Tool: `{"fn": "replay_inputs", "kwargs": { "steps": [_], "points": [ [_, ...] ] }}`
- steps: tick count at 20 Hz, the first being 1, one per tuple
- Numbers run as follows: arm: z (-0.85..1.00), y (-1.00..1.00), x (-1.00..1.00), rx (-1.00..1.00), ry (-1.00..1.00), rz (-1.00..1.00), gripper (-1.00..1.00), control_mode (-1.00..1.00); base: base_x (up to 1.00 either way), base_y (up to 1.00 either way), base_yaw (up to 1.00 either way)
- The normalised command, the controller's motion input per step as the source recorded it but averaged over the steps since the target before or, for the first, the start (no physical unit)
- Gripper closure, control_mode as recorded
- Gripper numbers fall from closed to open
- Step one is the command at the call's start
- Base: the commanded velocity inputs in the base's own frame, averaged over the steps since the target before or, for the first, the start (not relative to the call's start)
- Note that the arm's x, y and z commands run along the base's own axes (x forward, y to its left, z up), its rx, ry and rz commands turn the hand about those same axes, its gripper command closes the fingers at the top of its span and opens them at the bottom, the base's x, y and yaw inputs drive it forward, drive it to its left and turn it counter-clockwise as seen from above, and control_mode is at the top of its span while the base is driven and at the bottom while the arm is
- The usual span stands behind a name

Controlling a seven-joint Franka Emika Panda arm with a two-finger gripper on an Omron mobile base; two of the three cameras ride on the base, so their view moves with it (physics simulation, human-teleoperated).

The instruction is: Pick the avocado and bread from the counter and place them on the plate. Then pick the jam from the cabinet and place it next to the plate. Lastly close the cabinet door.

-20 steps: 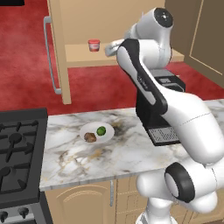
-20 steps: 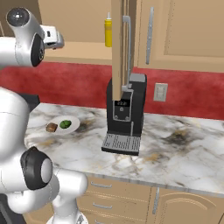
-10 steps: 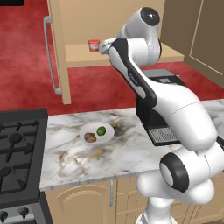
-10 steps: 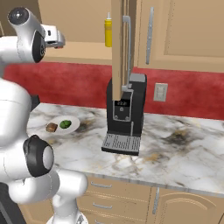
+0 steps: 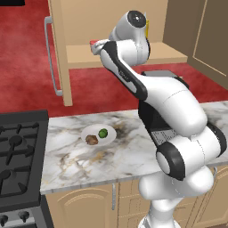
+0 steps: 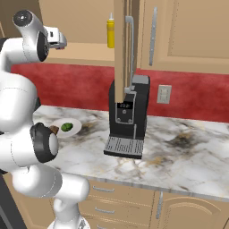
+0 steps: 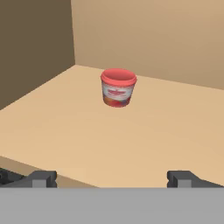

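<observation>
A: Small squat red jam jar (image 7: 118, 87), glossy, round, with a red rim and a pale printed label band. Standing upright on the smooth tan wooden shelf (image 7: 131, 135) of the wall cabinet (image 5: 116, 26), toward 11 o'clock of the shelf in the hand view, near the back corner yet clear of both walls.

B: Seen past the arm in the left base view as a sliver of red (image 5: 92, 43) toward the shelf's back. And the two-finger gripper (image 7: 112, 179)?

A: Spread wide, dark blocky fingertips (image 7: 41, 178) far apart at 6 o'clock of the hand view, holding nothing. Well short of the jar, level with the shelf's front lip.

B: Flat light tan cabinet door (image 5: 58, 49) swung out, long silver bar handle (image 5: 50, 55) down its face. Tall yellow squeeze bottle (image 6: 110, 35) upright on the same shelf, at 3 o'clock from the hand in the right base view.

A: Below, white marble counter (image 5: 124, 156) with grey and tan veins, polished. Round white shallow plate (image 5: 111, 132) on it, at 9 o'clock of the slab in the left base view.

B: On the plate, bright green ball of an avocado (image 5: 103, 132) and rough brown lump of bread (image 5: 92, 140), just beside each other, bread at 8 o'clock from the avocado.

A: Boxy black coffee machine (image 6: 127, 118) with a ridged silver drip tray, at 3 o'clock from the plate in the right base view. Black gas stove (image 5: 18, 156) at 9 o'clock in the left base view.
</observation>
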Motion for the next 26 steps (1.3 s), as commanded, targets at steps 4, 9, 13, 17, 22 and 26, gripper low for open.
{"fn": "replay_inputs", "kwargs": {
  "steps": [4,9,13,17,22,26],
  "points": [
    [-0.01,0.0,0.47,0.0,0.0,0.0,-1.0,-1.0,0.0,0.0,0.0],
    [0.0,0.02,0.43,0.01,0.0,0.0,-1.0,-1.0,0.0,0.0,0.0],
    [0.0,0.11,0.45,0.0,0.02,0.0,-1.0,-1.0,0.0,0.0,0.0],
    [0.0,0.21,0.37,0.0,0.04,0.0,-1.0,-1.0,0.0,0.0,0.0],
    [0.0,0.12,0.44,0.0,0.01,0.0,-1.0,-1.0,0.0,0.0,0.0],
    [-0.16,0.04,0.44,0.0,0.0,0.0,-1.0,-1.0,0.0,0.0,0.0]
  ]
}}
